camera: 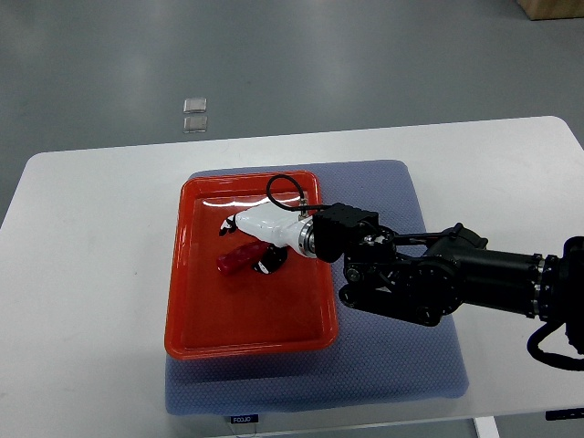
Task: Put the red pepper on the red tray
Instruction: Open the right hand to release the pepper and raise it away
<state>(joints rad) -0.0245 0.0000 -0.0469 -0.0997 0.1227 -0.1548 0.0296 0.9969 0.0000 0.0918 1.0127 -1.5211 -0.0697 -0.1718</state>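
The red pepper [237, 259] lies on the floor of the red tray [196, 310], a little left of its middle. My right hand [245, 245] reaches in from the right and hovers just over the pepper's right end. Its white fingers are spread: one dark fingertip [224, 228] points left, above the pepper and apart from it, and the thumb tip [268, 265] is at the pepper's right end. I see no closed grasp on the pepper. The left arm is out of view.
The tray rests on a blue-grey mat [401, 365] on a white table [82, 274]. The black right forearm [438, 278] lies across the mat to the right of the tray. Two small clear squares [194, 114] lie on the floor beyond the table.
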